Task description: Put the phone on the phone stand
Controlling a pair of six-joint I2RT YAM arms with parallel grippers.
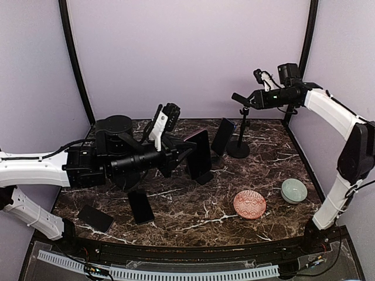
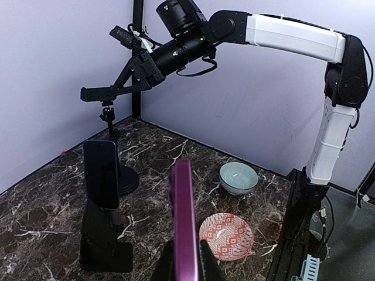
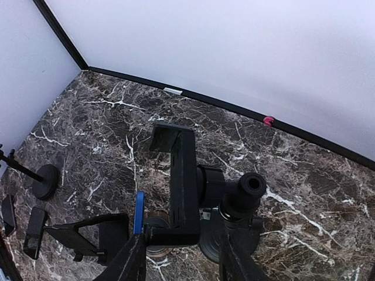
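The purple phone (image 2: 183,216) is off the table. It stands edge-on and upright in the left gripper (image 1: 186,153), whose fingers (image 2: 211,266) are pinched tight on its lower end. The right gripper (image 3: 183,241) is up at the clamp head (image 3: 180,181) of the pole phone stand (image 1: 238,149). Its jaws stand partly apart on either side of the clamp and its ball-joint knob (image 3: 243,196), and I cannot tell whether they press on it.

Between the held phone and the pole stand, a blue phone (image 2: 102,172) sits upright on a black desk stand (image 2: 105,243), just beside the pole stand's round base. On the dark marble table (image 1: 193,219), near the right arm, lie a red patterned plate (image 1: 249,204) and a pale green bowl (image 1: 293,190).

The overhead and right wrist views show two dark phones (image 1: 140,208) lying flat near the left arm. Both wrist views show a small pink mark (image 3: 268,121) at the foot of the wall, and the right one shows a second round-based stand (image 3: 44,181) at the left edge of that view.
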